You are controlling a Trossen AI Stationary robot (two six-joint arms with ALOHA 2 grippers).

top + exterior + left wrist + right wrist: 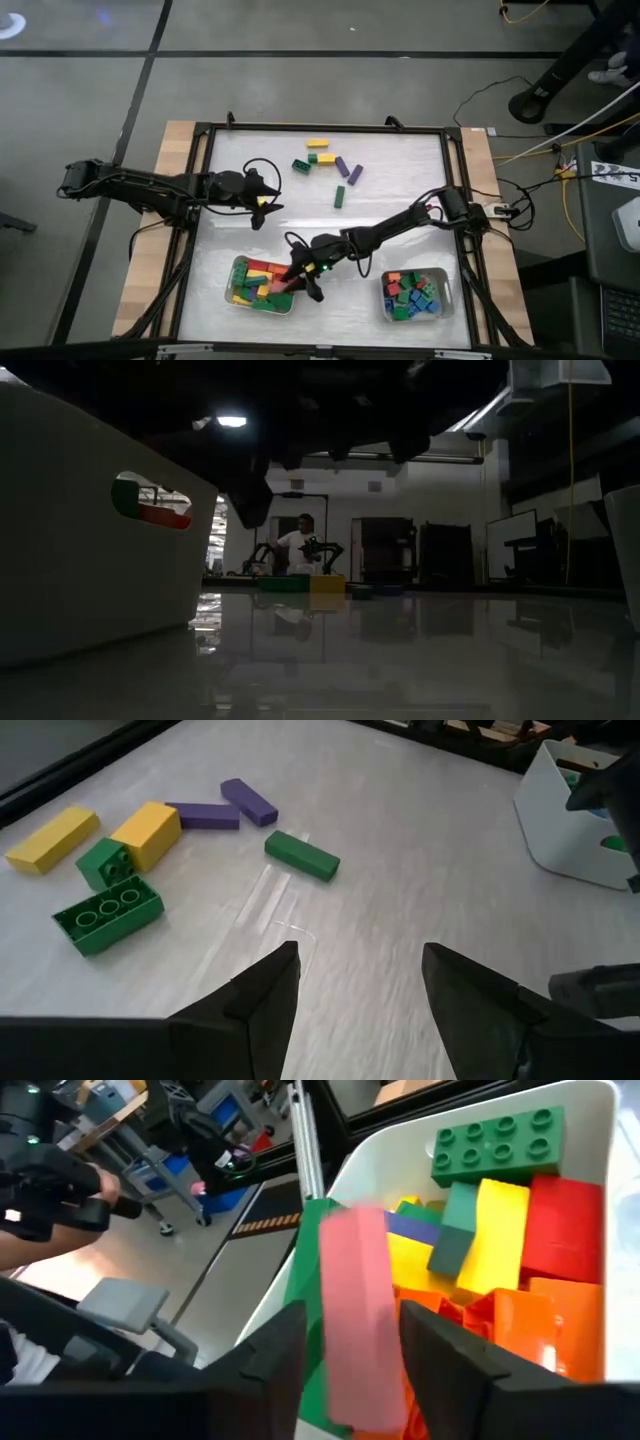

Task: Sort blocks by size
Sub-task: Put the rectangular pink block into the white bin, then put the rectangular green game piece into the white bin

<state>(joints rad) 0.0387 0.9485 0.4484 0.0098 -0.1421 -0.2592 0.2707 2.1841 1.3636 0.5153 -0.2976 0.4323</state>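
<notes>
My right gripper (300,283) hangs over the near right corner of the left pale tray (236,268), which holds several long bricks in red, yellow, green and orange. In the right wrist view its fingers (275,1350) stand on either side of a long pink block (360,1310), which shows blurred above the tray's bricks. My left gripper (268,205) is open and empty over bare table, left of centre. Several loose blocks (330,165), yellow, green and purple, lie flat on the far middle of the table and also show in the left wrist view (150,830). My right gripper has the pink block (355,1280) lengthwise between its two fingers, which point mostly sideways over the left tray. A thin strip of green shows between one finger and the block. Whether the fingers touch the block, I cannot tell.
A second pale tray (447,300) at the near right holds short squarish bricks in blue, green and red. A black frame (200,180) rims the table. In the low view the left tray's wall (90,540) fills the left side, and a person (298,545) sits far behind.
</notes>
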